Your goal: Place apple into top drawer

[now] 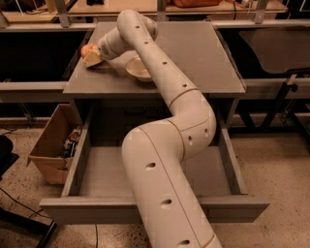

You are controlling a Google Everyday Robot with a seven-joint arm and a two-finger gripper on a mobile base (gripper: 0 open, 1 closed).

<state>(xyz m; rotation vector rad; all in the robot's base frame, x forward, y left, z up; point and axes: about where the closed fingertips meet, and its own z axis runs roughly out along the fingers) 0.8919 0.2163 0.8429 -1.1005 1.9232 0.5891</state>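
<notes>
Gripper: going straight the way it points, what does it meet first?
The apple, right at the tip of the gripper, near the left edge of the cabinet top, left of the bowl. They may be touching; depth is unclear.

A grey cabinet stands in the middle of the room on a speckled stone floor. The gripper is over the back left corner of its top. Beside the cabinet, on the left, an open brown cardboard box sits on the floor. Dark metal benches stand on both sides. A wooden surface runs behind. The light is warm and rather dim.
</notes>
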